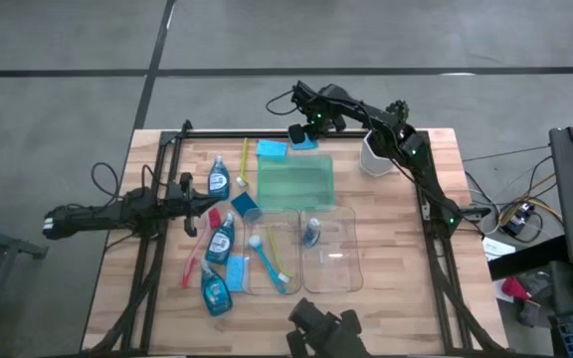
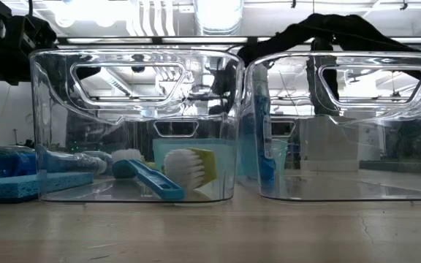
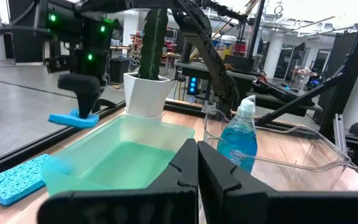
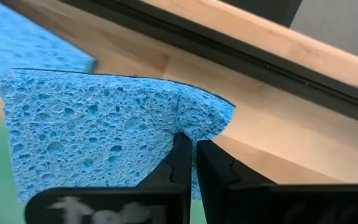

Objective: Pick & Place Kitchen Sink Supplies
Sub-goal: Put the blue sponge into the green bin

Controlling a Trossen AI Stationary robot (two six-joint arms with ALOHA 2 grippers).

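At the far edge of the desk (image 1: 396, 288), the right tool (image 1: 299, 133) pinches a blue sponge (image 4: 104, 134) by its edge, its fingers closed tight on it, holding it above the far end of the green tray (image 1: 295, 185). A second sponge (image 1: 272, 150) lies flat on the wood just beside that end of the tray, and a cactus in a white pot (image 1: 374, 156) stands near the right arm. The left tool (image 1: 195, 205) is held well above the left side of the desk with its fingers pressed together, gripping nothing. Around it lie bottles of blue liquid (image 1: 219, 178) and thin brushes (image 1: 192, 261). In the left clear bin (image 1: 273, 254) lie a blue brush (image 2: 146, 177) and a yellow-green one (image 2: 188, 167); in the right clear bin (image 1: 332, 254) stands one bottle (image 1: 311, 233).
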